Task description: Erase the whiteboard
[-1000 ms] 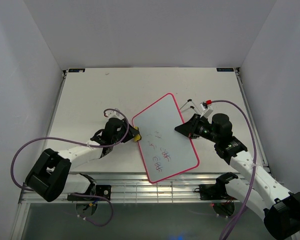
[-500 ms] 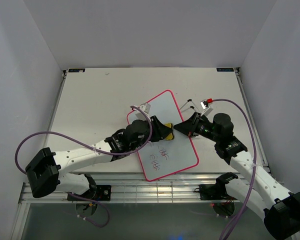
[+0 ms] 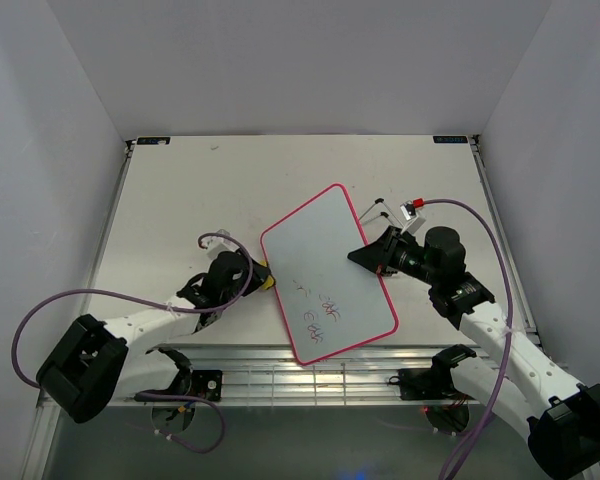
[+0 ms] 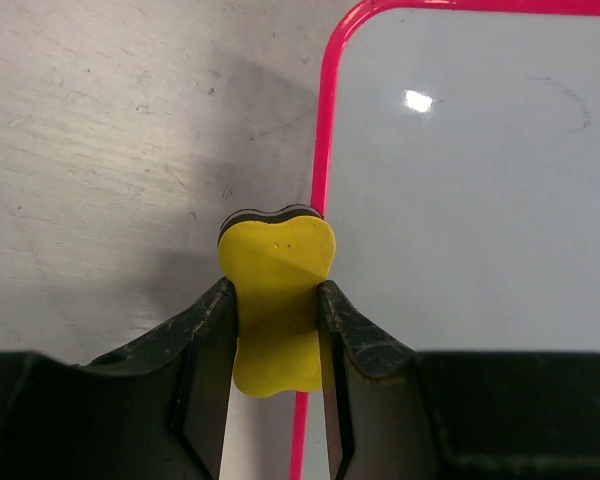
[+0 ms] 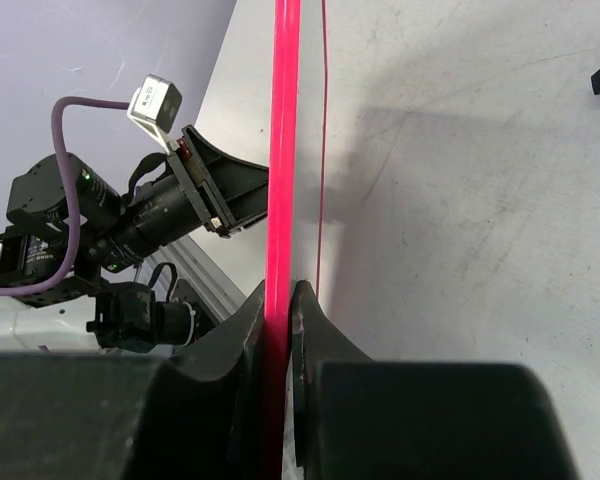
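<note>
The whiteboard [image 3: 325, 270] lies tilted on the table, white with a pink-red frame and purple marks on its near half. My right gripper [image 3: 363, 256] is shut on its right edge; in the right wrist view the pink frame [image 5: 280, 150] runs edge-on between my jaws [image 5: 277, 300]. My left gripper [image 3: 263, 279] is shut on a yellow sponge [image 4: 277, 290] at the board's left edge. In the left wrist view the sponge sits over the pink frame [image 4: 323, 160], beside the white surface [image 4: 480, 180].
Two thin metal legs with black tips stick out behind the board's right edge. A metal rail [image 3: 280, 375] runs along the table's near edge. The enclosure walls stand at the left, right and back.
My left gripper with the sponge swept right across the board's middle, then came back left to the board's left edge. Some marks in the middle of the board are gone. The right arm stayed.
</note>
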{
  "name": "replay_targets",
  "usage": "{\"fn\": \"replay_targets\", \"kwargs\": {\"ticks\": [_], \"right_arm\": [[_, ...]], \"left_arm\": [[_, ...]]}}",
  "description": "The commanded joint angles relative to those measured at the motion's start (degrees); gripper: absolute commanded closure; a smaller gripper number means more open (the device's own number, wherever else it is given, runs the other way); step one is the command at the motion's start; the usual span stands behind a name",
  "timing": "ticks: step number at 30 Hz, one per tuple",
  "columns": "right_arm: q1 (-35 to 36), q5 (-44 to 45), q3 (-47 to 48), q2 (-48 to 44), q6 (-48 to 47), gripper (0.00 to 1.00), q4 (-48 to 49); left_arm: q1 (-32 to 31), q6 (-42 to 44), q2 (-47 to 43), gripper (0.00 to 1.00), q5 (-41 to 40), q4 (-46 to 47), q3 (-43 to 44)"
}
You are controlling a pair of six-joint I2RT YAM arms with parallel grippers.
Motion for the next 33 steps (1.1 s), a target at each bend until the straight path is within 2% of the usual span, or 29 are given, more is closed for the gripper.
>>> {"fn": "replay_targets", "kwargs": {"ticks": [1, 4, 9, 11, 15, 19, 22, 29, 33], "right_arm": [[1.3, -8.5, 4.3, -1.8, 9.1, 0.92, 18.3], [1.3, -7.0, 3.7, -1.2, 9.3, 0.92, 17.8], [1.3, -4.0, 2.5, -1.5, 9.1, 0.92, 16.6], [1.3, -3.8, 2.4, -1.4, 9.5, 0.92, 17.2], [1.3, -3.6, 3.2, -1.5, 9.4, 0.92, 16.8], [1.3, -3.5, 3.7, -2.2, 8.8, 0.92, 15.4], [1.3, -3.8, 3.9, -2.6, 8.8, 0.92, 15.1], [1.3, -4.1, 4.7, -3.1, 9.3, 0.92, 14.8], [1.3, -4.6, 5.1, -3.0, 9.8, 0.92, 15.0]], "left_arm": [[-1.0, 2.9, 0.4, 1.0, 4.4, 1.0, 0.6], [-4.7, 4.4, 0.9, 1.0, 3.1, 0.3, 5.5], [-18.7, 4.8, 4.9, 1.0, -3.8, -1.0, 15.1], [-24.2, 3.2, 7.6, 1.0, -4.1, -1.2, 19.1], [-30.4, 1.7, 13.3, 1.0, -6.3, -2.3, 23.6], [-30.2, 0.3, 12.9, 1.0, -8.8, -4.8, 22.6], [-27.4, 0.0, 11.7, 1.0, -9.6, -6.4, 20.2], [-14.3, -1.6, 6.2, 1.0, -8.2, -2.6, 4.6], [-11.6, 1.1, 4.2, 1.0, -7.2, 0.6, 0.7]]}}
